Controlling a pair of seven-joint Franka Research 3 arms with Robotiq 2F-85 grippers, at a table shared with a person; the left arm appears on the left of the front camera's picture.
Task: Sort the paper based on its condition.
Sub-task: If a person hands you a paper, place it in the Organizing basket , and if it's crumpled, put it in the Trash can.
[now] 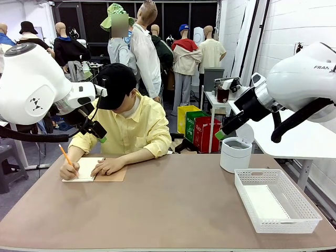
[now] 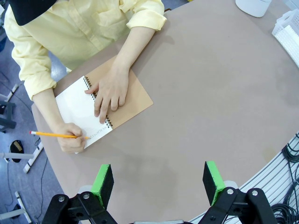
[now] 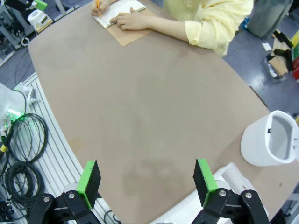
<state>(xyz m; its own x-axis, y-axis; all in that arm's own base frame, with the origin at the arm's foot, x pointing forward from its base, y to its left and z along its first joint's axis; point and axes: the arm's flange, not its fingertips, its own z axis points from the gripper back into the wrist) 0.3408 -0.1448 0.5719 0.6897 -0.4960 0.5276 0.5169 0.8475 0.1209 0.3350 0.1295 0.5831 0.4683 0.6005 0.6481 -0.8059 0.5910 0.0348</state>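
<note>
At the far left of the table, a person in a yellow shirt writes with an orange pencil (image 2: pixel 51 135) on the white page (image 2: pixel 77 105) of a spiral notebook with a brown cover (image 1: pixel 113 175). One hand lies flat across the binding. The page is still bound in; I see no loose sheet on the tabletop. A pale flat sheet (image 1: pixel 265 202) appears to lie on the floor of the white basket (image 1: pixel 304 215). My left gripper (image 2: pixel 158 184) hangs open high above the notebook. My right gripper (image 3: pixel 145 179) is open too, high over the table's right half.
A white mesh basket stands at the front right of the brown table (image 1: pixel 173 205). Behind it stands a round white bin (image 1: pixel 235 154) with its lid up, also seen from above (image 3: pixel 271 140). Cables (image 3: pixel 21 140) lie beyond the table's near edge.
</note>
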